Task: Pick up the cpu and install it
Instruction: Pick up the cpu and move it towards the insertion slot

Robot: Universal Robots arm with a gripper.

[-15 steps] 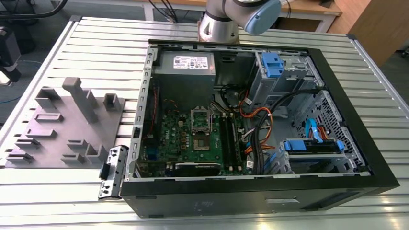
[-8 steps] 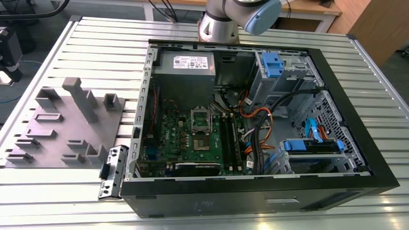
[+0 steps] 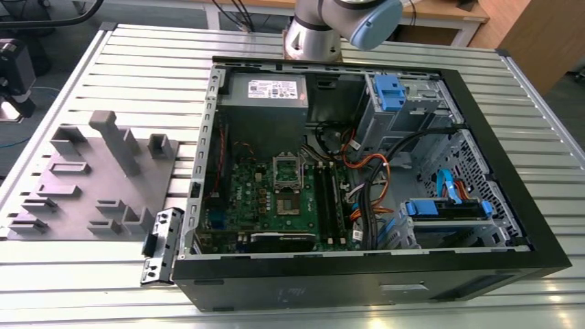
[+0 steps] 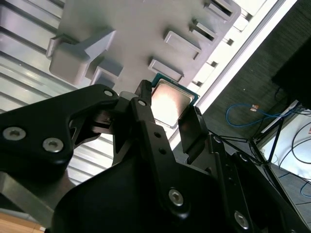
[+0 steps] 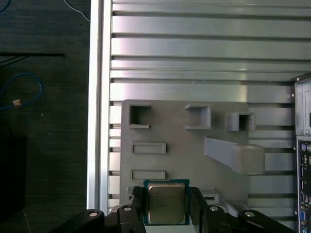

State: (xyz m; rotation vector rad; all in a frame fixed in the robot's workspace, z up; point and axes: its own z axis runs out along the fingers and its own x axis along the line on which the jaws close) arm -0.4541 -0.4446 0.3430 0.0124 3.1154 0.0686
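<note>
The cpu (image 5: 166, 203), a flat square chip with a silvery top and a dark green rim, sits between my gripper's (image 5: 166, 208) two black fingers (image 5: 137, 201). In the second wrist view the cpu (image 4: 170, 102) is likewise clamped on two opposite edges, and the gripper (image 4: 167, 112) is shut on it. It hangs above the grey holder plate (image 5: 170, 145), near one edge of that plate. In the exterior view the open computer case (image 3: 366, 274) lies on the table, with the green motherboard (image 3: 265, 199) and its silver socket frame (image 3: 287, 166) inside.
The grey holder plate (image 3: 92, 178) with raised blocks and slots lies to the exterior view's left of the case on the slatted aluminium table (image 3: 137, 68). A small metal bracket (image 3: 160, 243) lies beside the case. The table's edge (image 5: 97, 97) borders dark floor with a blue cable (image 5: 22, 92).
</note>
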